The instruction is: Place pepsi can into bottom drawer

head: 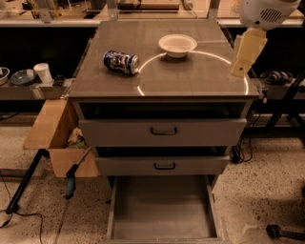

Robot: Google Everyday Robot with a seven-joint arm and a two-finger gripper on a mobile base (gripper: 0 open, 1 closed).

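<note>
Cream-coloured plastic makes up the end effector (242, 66), which is held well above the right rim of the bench (200, 81), under a white rounded arm housing (263, 12). Whether it is open or closed cannot be told; nothing is seen gripped by it. A white bowl (177, 45) is found upright on the bench, to the left of the end effector and slightly farther back. The pepsi can (121, 62) is seen well apart from the end effector, beyond the bowl to the left, lying on its side. Its long axis is laid roughly left to right, with one silver end turned toward the end effector's side. Far below the end effector, under two drawers with dark handles, the bottom drawer (162, 207) is pulled out, its flat floor exposed.
</note>
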